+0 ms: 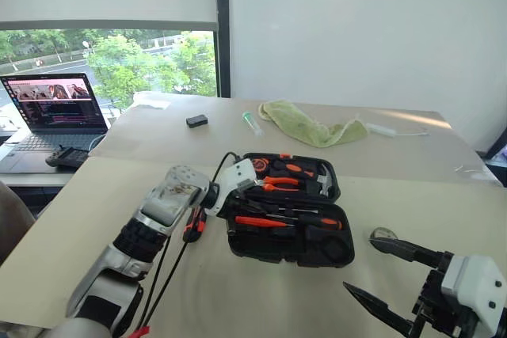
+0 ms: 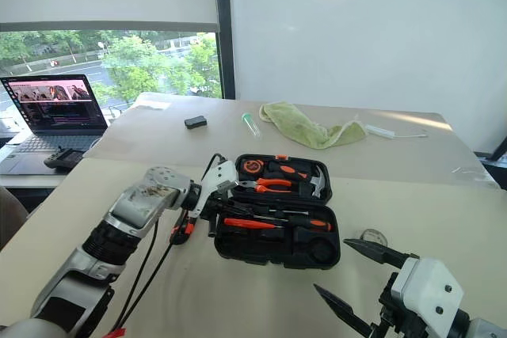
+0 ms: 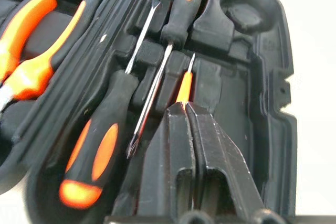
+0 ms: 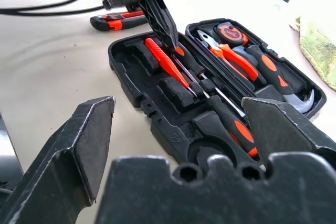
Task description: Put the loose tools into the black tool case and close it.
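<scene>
The black tool case lies open at the centre of the frame on the pale table, both halves flat. In its near half sit two long screwdrivers with black-and-orange handles, side by side, and a small orange screwdriver beside them. The far half holds orange-handled pliers, a hammer and a small tape measure. The left gripper, its two black fingers pressed together with nothing between them, points its tips down into the near half, right at the handle of the small orange screwdriver. An orange-black utility knife lies on the table just left of the case, by the left arm's black cables. At lower right the right gripper hovers with fingers spread wide and empty, near a small round object on the table. A green cloth, a small black box and a laptop fill the upper part of the frame.
</scene>
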